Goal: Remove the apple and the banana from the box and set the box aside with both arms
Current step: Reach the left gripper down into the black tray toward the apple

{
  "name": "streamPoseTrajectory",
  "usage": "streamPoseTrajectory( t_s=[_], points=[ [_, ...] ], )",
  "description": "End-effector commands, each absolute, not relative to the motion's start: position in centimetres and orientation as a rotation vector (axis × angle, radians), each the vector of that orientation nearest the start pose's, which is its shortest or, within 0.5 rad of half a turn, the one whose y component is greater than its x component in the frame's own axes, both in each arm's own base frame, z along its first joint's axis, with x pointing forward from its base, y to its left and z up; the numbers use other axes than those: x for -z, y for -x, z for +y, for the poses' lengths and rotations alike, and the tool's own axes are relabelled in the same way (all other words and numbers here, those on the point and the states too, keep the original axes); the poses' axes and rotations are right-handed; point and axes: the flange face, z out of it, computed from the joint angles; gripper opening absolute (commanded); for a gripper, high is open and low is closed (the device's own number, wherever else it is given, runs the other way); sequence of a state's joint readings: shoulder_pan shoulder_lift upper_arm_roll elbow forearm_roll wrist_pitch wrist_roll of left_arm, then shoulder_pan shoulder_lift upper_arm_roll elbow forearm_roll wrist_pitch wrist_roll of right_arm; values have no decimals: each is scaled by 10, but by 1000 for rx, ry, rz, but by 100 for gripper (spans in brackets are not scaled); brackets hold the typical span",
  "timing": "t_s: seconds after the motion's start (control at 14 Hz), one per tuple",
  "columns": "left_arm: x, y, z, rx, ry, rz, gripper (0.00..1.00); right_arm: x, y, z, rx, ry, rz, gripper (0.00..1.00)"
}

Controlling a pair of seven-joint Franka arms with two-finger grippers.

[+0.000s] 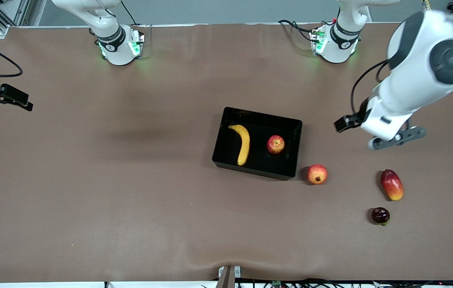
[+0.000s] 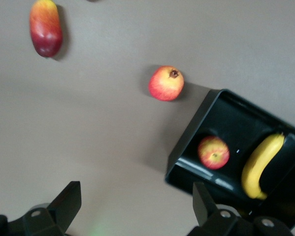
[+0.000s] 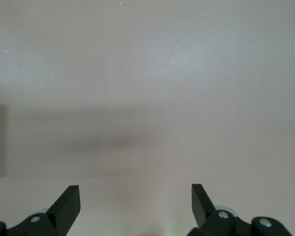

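The black box (image 1: 296, 149) lies mid-table with the yellow banana (image 1: 243, 144) and the small red apple (image 1: 275, 144) lying apart inside it. The left wrist view shows the same box (image 2: 194, 130), banana (image 2: 260, 164) and apple (image 2: 213, 152). My left gripper (image 1: 344, 123) hangs open and empty over bare table beside the box, toward the left arm's end; its fingers frame table in the left wrist view (image 2: 136, 191). My right gripper (image 1: 14, 98) is open and empty over the table's edge at the right arm's end, seeing only bare table (image 3: 134, 191).
A round orange-red fruit with a dark crown (image 1: 317, 174) (image 2: 166, 83) sits just outside the box's corner, nearer the front camera. A red-yellow mango (image 1: 392, 185) (image 2: 45, 27) and a small dark fruit (image 1: 380, 215) lie toward the left arm's end.
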State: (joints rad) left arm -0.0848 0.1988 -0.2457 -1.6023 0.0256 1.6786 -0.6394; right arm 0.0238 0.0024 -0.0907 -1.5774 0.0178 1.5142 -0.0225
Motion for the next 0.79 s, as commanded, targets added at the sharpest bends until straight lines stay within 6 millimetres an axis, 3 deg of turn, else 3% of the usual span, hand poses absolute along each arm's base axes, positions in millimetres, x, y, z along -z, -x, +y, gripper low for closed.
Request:
streamPoseTrajectory(
  t_s=[0.0, 0.29, 0.43, 0.71],
  points=[
    [-472, -581, -227, -181, 3050, -603, 100, -620, -550, -34, -97, 3119, 88, 100],
    [-408, -579, -278, -134, 3034, -820, 100, -619, -550, -34, -99, 3118, 87, 100],
    [-378, -565, -305, -117, 3039, -853, 100, -619, -550, -34, -97, 3119, 88, 100],
    [-321, -540, -313, -85, 3070, -842, 100, -619, -550, -34, -97, 3118, 87, 100]
  ],
)
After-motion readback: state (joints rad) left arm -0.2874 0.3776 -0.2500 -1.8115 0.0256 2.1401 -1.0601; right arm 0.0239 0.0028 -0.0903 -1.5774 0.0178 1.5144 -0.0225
